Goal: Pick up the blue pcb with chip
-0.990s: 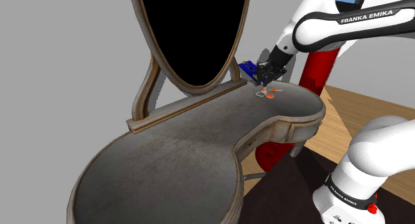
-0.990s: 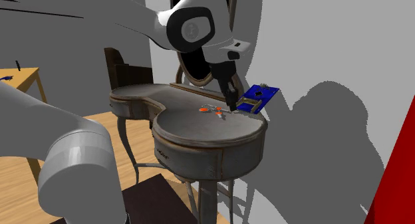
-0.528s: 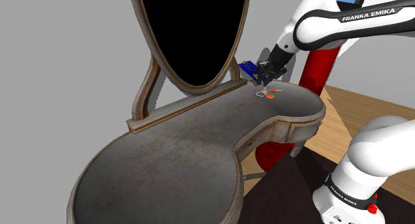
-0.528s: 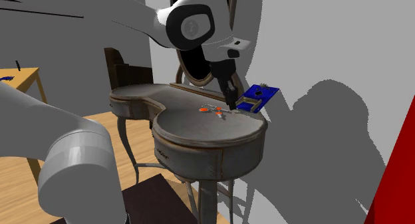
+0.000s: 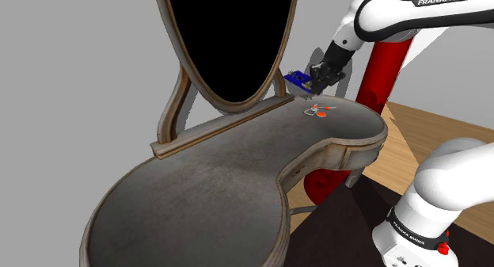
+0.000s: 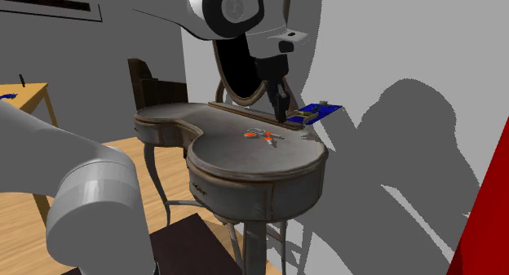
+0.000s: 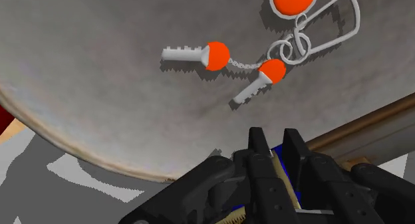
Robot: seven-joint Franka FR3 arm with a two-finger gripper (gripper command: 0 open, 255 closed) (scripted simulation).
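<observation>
Since half a second ago the arm has climbed, and the blue pcb [image 6: 316,112] has swung from a clear tilt to almost level, now higher above the tabletop.

Nearest us in the shoulder view, the white base segment stands at the lower right, and the upper arm crosses the top right corner before bending down towards the far lobe of the dressing table [image 5: 198,194]. On that lobe lies a ring of orange-headed keys [image 5: 319,109], untouched and apart from the hand. Just above and beyond them hangs the gripper [image 7: 275,144], pointing steeply down, its fingers drawn narrow and clasping one edge of the board. The rest of the board juts out sideways towards the wall, clear of the tabletop.

We judge the grasp done and the lift under way. The next move calls for a steady, straight rise, since an edge grip on a flat board can let it pivot. Farther back stands the oval mirror frame [image 5: 170,107], so we want the board kept off it.
</observation>
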